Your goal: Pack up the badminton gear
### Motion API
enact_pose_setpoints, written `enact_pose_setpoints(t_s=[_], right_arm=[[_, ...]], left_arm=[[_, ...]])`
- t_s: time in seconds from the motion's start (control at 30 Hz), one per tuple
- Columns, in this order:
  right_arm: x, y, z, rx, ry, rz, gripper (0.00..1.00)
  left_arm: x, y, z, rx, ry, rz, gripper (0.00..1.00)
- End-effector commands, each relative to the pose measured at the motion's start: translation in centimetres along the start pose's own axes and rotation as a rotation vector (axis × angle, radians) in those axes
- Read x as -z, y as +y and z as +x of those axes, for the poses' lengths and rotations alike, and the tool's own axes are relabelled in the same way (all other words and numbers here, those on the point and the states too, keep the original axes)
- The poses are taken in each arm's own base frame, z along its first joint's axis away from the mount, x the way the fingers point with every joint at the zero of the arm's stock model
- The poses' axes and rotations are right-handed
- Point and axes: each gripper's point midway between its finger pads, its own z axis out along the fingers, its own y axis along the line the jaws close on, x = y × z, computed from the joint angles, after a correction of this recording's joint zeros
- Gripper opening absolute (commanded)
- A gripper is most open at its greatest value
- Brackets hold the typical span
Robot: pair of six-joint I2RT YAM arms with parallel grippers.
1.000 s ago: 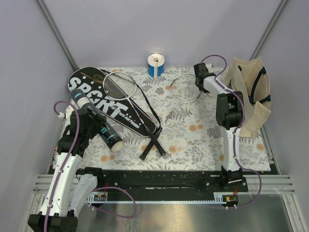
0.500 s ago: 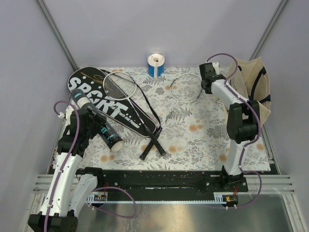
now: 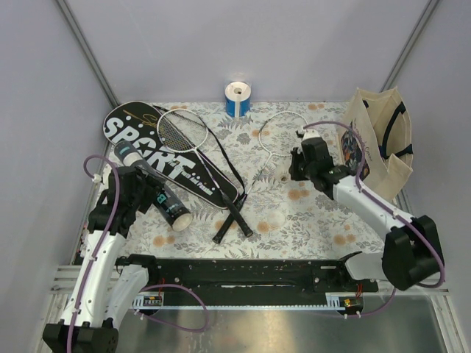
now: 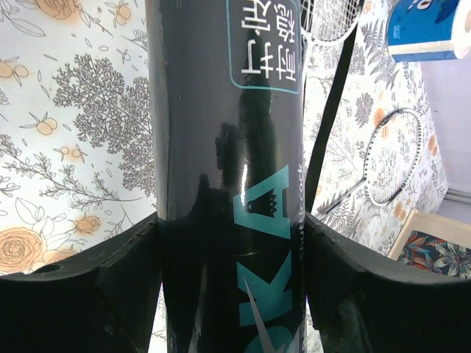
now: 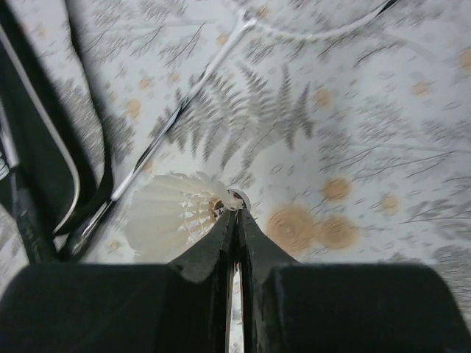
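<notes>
— Left gripper: what state?
— Clamped on a glossy black cylindrical tube with teal lettering; both fingers press against its sides. Seen from above, the tube lies slanted at the table's left. Its far end is over a long black racket cover printed "SPORT", and its white-capped end points toward the arms.
— Right gripper?
— Fingertips pinched together on the narrow end of a small white feather shuttlecock. It is over the flower-patterned tablecloth, just beside the shaft of a thin white-framed racket. The shuttlecock is held clear of the cloth.
— And the remaining gear?
— A second white-framed racket lies with its head on the cover; the two black handles cross near the table's middle. A short blue-and-white roll stands at the far edge. A beige cloth bag with dark handles stands at the right edge.
</notes>
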Motion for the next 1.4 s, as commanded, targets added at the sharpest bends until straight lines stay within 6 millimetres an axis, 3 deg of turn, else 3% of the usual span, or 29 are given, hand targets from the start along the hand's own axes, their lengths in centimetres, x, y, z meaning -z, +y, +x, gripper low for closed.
enact_pose_setpoints(t_s=[0.0,0.07,0.17,0.33,0.5,0.63,0.83,1.0,1.37], right_arm=[[1.1,3.6,1.9,-0.115,-0.064,-0.220,0.11],[1.3,3.1,2.7,-0.115,-0.083,-0.213,0.09],[3.0,4.6,2.7,-0.128,-0.121,-0.323,0.08],[10.1,9.5,-1.2,-0.180,-0.329,-0.677,0.08],[17.7,13.1,-3.2,-0.112,-0.599,-0.954,0.07],[21.6,15.9,-3.2,-0.036,-0.694,-1.088,0.09],[25.3,20.7,-3.0,0.022,-0.746,-1.244,0.09],[26.0,25.0,-2.0,0.103,-0.749,-1.261,0.08],[23.9,29.9,-2.1,0.194,-0.765,-1.126,0.08]], left_arm=[[-0.1,-2.3,-0.7,0.049,-0.002,0.067,0.18],[-0.4,-2.2,-0.5,0.060,0.005,0.060,0.18],[-0.8,-2.5,-0.2,0.096,0.024,0.067,0.18],[-0.4,-4.7,1.0,0.217,0.133,0.099,0.18],[-0.1,-5.1,1.9,0.319,0.221,0.031,0.18],[0.2,-5.8,2.7,0.378,0.281,0.037,0.18],[0.3,-5.6,2.9,0.402,0.275,0.023,0.17],[0.1,-4.9,3.5,0.412,0.292,-0.008,0.17],[0.4,-5.0,3.5,0.414,0.298,-0.016,0.17]])
